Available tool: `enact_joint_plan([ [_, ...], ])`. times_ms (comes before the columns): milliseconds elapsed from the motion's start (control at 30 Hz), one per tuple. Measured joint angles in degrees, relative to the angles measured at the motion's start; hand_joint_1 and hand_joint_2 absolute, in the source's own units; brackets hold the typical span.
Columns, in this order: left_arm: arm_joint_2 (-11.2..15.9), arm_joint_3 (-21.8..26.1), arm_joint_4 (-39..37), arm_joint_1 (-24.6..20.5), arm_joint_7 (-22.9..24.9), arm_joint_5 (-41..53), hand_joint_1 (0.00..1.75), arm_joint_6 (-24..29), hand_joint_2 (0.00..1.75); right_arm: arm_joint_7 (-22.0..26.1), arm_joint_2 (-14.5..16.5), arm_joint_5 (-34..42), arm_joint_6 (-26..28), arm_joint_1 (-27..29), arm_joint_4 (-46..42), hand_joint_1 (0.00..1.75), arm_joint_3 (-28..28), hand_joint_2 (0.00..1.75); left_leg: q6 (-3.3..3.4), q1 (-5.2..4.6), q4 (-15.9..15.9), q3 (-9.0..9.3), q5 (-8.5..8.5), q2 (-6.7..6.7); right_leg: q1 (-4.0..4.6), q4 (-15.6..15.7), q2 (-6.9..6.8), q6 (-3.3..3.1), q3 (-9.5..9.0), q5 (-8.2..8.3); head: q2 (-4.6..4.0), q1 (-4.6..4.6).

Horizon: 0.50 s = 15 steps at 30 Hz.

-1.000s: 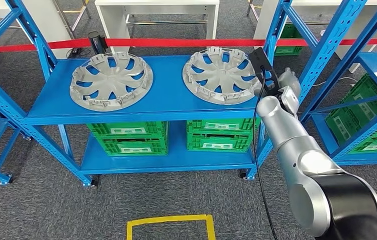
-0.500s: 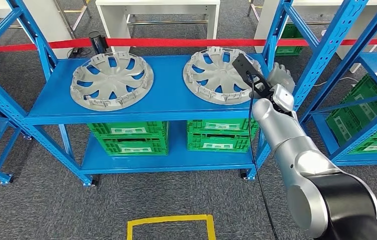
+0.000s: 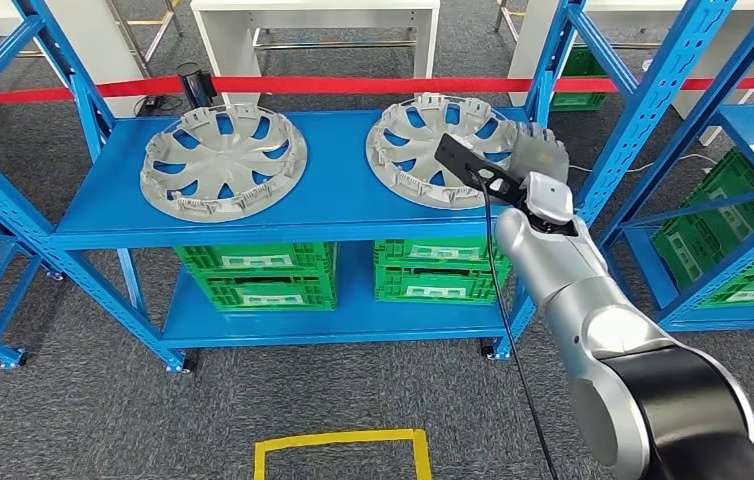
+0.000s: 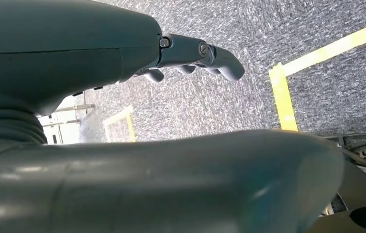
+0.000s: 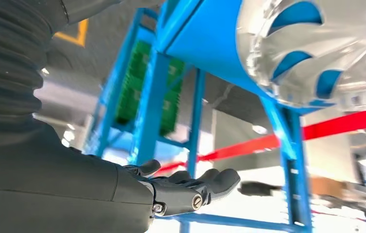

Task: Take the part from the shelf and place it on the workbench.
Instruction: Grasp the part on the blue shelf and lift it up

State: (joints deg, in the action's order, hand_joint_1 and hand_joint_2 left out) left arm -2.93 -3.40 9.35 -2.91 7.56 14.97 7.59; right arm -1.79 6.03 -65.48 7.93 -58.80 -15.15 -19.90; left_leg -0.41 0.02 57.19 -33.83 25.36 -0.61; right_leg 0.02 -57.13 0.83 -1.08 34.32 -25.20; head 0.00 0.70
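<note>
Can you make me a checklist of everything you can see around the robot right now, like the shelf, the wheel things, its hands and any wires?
Surface: blue shelf, top level, holds the parts; workbench not identifiable.
Job's things: two silver wheel covers lying flat, the left wheel cover and the right wheel cover.
Clutter: green crates on the lower level.
Hands: right robot hand open, at the right wheel cover's right edge, holding nothing; contact cannot be told. Left robot hand hangs open over the floor.
Cables: black cable running along the right arm.
Surroundings: red barrier tape, white tables behind, yellow floor marking, more blue racks at both sides.
</note>
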Motion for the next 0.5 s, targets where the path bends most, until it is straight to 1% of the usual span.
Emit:
enact_joint_plan([
  [133,0.05,0.01,0.0,0.01,0.2,0.35,0.0,-0.05,0.0,2.84,-0.01,-1.75,0.91,0.98,0.0,0.0,-1.57,1.75,0.0,0.0,0.0,-0.01,0.0,-0.03,0.0,0.0,0.0,-0.01,0.0,-0.01,0.0,0.0],
  [267,0.29,0.02,0.0,0.01,0.52,0.64,0.0,-0.28,0.0,5.56,-0.01,0.26,2.95,1.83,0.0,0.0,-2.02,1.75,0.0,0.0,0.0,-0.01,0.0,-0.03,0.0,0.0,0.0,-0.01,0.01,-0.01,0.0,0.0],
  [333,0.42,0.04,0.0,0.02,0.66,0.66,0.0,-0.29,0.0,6.88,-0.01,4.12,3.47,2.16,0.0,0.0,-1.67,1.75,0.0,0.0,0.0,-0.01,0.0,-0.03,0.0,0.0,0.0,-0.01,0.01,-0.01,0.0,0.0],
  [400,0.54,0.08,-0.01,0.02,0.85,0.66,0.0,-0.29,0.0,6.66,0.0,10.14,2.82,2.41,0.0,0.0,-0.03,1.75,0.0,0.0,0.0,-0.02,0.0,-0.04,0.0,0.01,0.0,0.0,0.01,-0.01,0.0,0.0],
  [467,0.66,0.1,-0.01,0.04,1.16,0.75,0.0,-0.29,0.0,3.28,0.01,17.46,0.51,2.5,0.0,0.0,3.33,1.75,0.0,0.0,0.0,-0.02,0.0,-0.06,-0.01,0.01,-0.02,0.0,0.0,-0.02,0.0,0.0],
  [500,0.73,0.1,-0.01,0.05,1.36,0.86,0.0,-0.31,0.0,-0.03,0.01,21.6,-1.12,2.5,0.02,0.0,5.79,1.75,0.0,0.0,0.0,-0.02,0.0,-0.08,-0.01,0.01,-0.03,0.0,0.0,-0.02,0.0,0.0],
])
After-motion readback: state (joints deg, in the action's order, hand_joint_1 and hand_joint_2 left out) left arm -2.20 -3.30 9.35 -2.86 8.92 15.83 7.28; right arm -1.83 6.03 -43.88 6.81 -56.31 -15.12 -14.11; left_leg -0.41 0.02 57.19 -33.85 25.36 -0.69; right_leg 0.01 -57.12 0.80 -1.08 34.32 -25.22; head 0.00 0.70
